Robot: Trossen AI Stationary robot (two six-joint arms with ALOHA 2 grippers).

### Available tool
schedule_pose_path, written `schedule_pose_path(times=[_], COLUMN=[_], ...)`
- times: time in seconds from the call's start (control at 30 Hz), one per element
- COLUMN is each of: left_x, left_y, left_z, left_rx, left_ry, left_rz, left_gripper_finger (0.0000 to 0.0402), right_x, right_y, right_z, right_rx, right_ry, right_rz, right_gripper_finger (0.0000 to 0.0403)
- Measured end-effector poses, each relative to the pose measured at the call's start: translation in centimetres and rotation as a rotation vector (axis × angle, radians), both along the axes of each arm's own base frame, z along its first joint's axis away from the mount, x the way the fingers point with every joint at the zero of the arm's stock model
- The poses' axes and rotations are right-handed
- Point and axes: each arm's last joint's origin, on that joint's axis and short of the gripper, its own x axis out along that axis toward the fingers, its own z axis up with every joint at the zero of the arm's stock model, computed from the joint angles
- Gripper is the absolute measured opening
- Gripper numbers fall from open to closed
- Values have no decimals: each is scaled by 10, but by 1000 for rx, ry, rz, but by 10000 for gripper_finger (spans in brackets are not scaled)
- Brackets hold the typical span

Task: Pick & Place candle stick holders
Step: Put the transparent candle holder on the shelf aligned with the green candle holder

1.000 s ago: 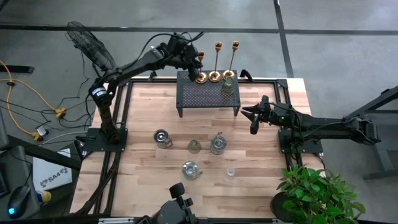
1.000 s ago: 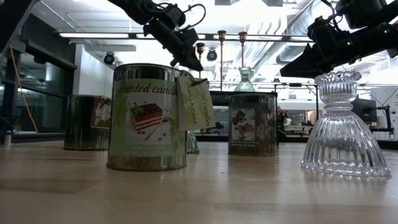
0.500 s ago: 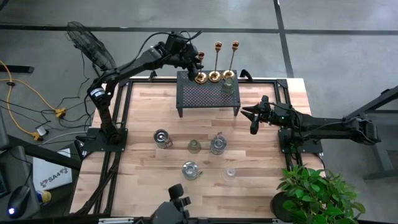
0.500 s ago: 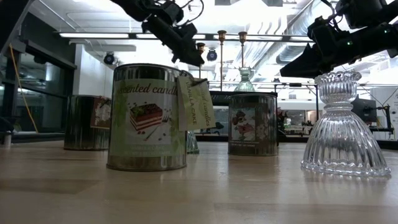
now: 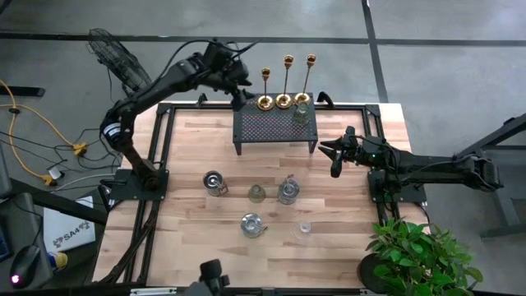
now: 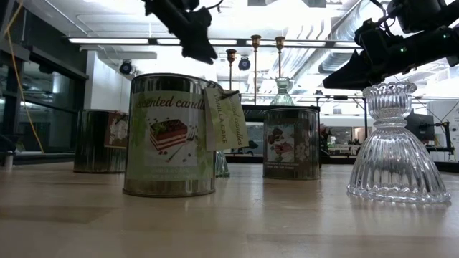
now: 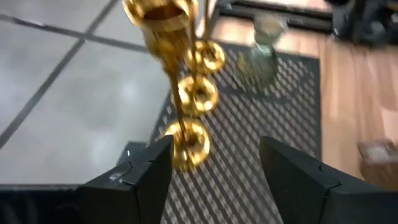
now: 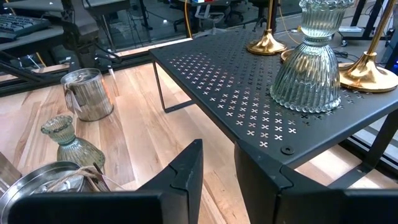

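Three gold candle stick holders (image 5: 283,100) stand upright on their round bases in a row along the far edge of the black mesh stand (image 5: 275,130). A clear glass holder (image 5: 302,113) stands beside them. My left gripper (image 5: 241,89) hovers open just left of the leftmost gold holder (image 7: 180,93), whose stem shows ahead of the fingers, clear of them. My right gripper (image 5: 335,156) waits right of the stand, its fingers (image 8: 186,168) a narrow gap apart with nothing between. Two more glass holders (image 5: 257,193), (image 5: 305,228) stand on the table.
Three candle tins (image 5: 214,182), (image 5: 287,191), (image 5: 251,224) stand on the wooden table's middle and near part. A potted plant (image 5: 419,255) is at the near right corner. A fan (image 5: 115,53) stands off the table's far left.
My left gripper has opened and let go of the leftmost gold holder's stem. It has then drawn back toward the table's left edge and a little up. The holder stays upright on the mesh stand.
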Motion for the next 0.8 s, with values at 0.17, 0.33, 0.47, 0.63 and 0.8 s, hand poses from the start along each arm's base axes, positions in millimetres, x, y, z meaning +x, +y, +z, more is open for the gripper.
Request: schedule_pose_path(times=[0.17,0.33,0.47,0.63,0.8], left_x=[-16,-29,-41,-58,-78], left_y=[-14,-26,-36,-51,-73], left_z=[5,6,-1,-14,-30], left_rx=[-72,-154,-194,-201,-181], left_ry=[54,112,120,72,-27], left_rz=[-42,-42,-37,-7,9], left_gripper_finger=[234,234,234,234,234], right_x=[0,0,0,0,0], right_y=[0,0,0,0,0], right_z=[0,0,0,0,0], right_rx=[0,0,0,0,1], right_ry=[0,0,0,0,0], right_rz=[0,0,0,0,3], right_gripper_finger=[84,84,84,84,84])
